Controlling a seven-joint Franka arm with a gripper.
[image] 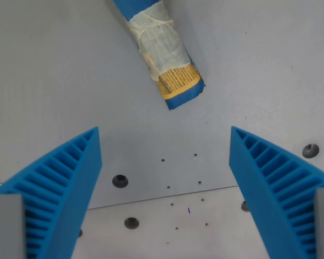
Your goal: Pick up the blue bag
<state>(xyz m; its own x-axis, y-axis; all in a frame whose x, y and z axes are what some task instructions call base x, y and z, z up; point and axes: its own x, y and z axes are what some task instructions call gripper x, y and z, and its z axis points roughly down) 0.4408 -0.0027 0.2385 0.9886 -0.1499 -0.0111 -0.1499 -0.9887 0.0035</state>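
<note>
Gripper (pixel 164 137) spread wide and empty, above grey table (pixel 54 70), short of blue bag (pixel 163 51)

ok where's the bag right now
In the wrist view the bag lies on the table at top centre, running off the top edge, ahead of the open gripper and untouched.

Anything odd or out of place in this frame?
The blue bag is rolled up and wrapped with pale tape, lying diagonally on the grey table. Open gripper holds nothing.
</note>
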